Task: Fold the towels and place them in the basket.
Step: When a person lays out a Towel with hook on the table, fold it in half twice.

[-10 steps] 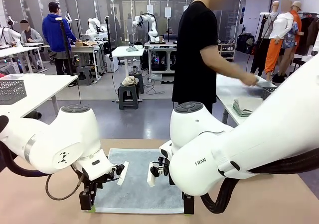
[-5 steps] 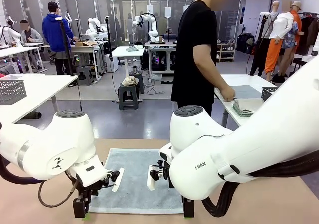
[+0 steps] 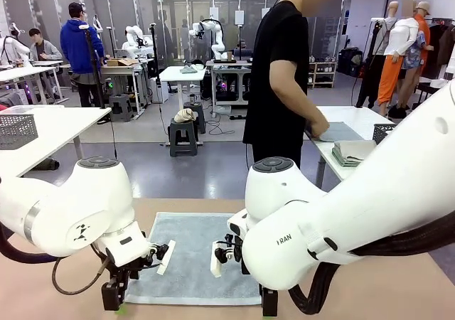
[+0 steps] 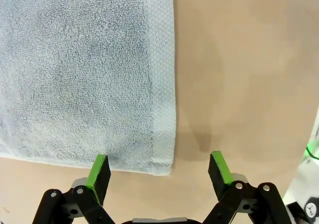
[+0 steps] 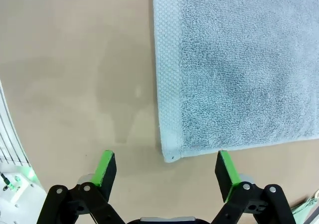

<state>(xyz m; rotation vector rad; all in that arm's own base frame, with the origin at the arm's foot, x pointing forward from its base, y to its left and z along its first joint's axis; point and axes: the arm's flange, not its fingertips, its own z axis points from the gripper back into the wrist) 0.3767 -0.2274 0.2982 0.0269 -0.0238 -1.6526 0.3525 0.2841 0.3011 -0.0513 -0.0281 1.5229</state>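
Observation:
A pale blue-grey towel (image 3: 195, 252) lies flat on the tan table between my two arms. My left gripper (image 3: 114, 297) hangs over its near left corner. In the left wrist view that gripper (image 4: 159, 169) is open, and the corner of the towel (image 4: 84, 69) lies between the green pads. My right gripper (image 3: 269, 302) is at the near right corner. In the right wrist view it (image 5: 165, 169) is open too, straddling the corner of the towel (image 5: 239, 64). A dark mesh basket (image 3: 384, 131) stands on the white side table at the far right.
A person stands beyond the table with a hand (image 3: 320, 127) on a blue-grey cloth on the side table. A stack of folded cloths (image 3: 353, 151) lies there next to the dark basket. A paler grey mesh basket (image 3: 15, 129) sits on the left table.
My left gripper has shifted left and toward the near edge, to the towel's corner. The right arm barely moved. The person's arm has drawn back from the far right onto the cloth.

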